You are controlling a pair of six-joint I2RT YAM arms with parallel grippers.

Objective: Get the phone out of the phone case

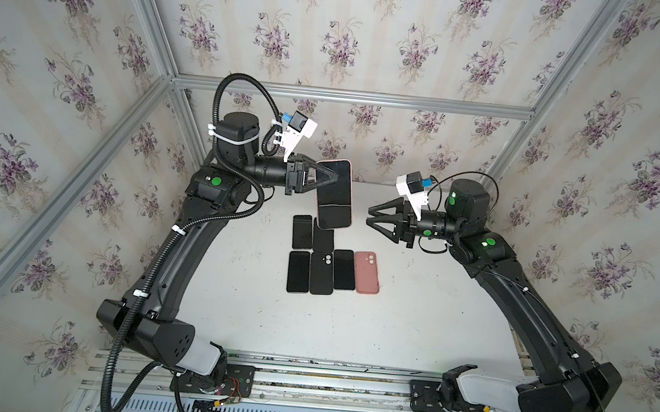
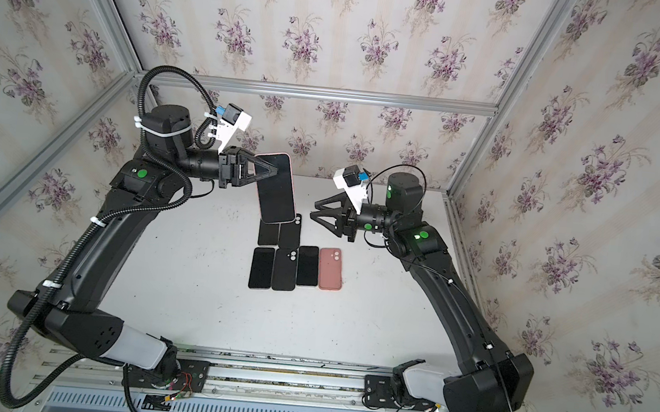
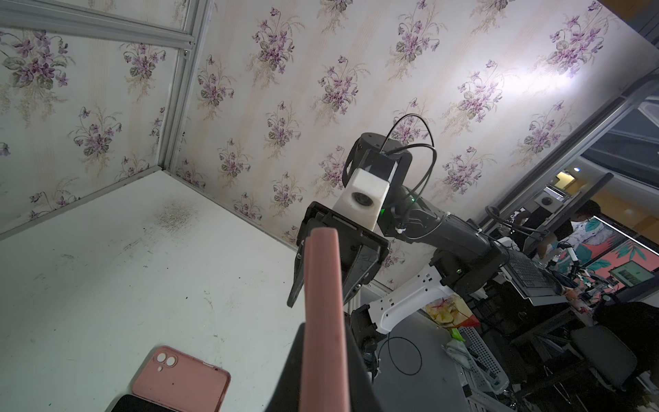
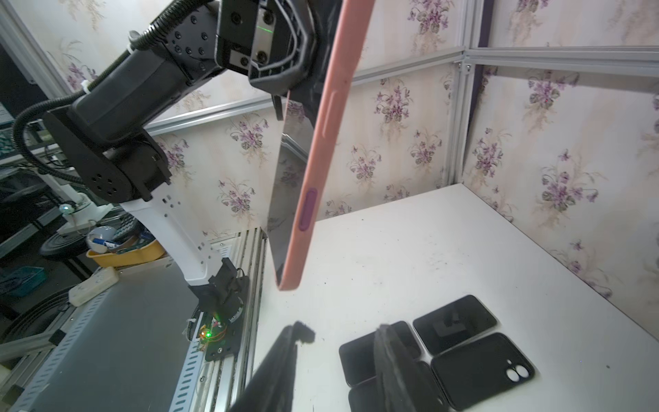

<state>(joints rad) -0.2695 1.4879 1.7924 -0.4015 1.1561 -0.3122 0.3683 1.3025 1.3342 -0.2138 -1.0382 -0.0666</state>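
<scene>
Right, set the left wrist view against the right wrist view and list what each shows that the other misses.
Only the left wrist view: the right arm's white camera block facing it, and a second pink case lying on the table. Only the right wrist view: the left gripper clamped on the upper end of the cased phone, the phone's dark screen, and black phones lying on the table below. Both: the cased phone seen edge-on, held clear of the white table.
</scene>
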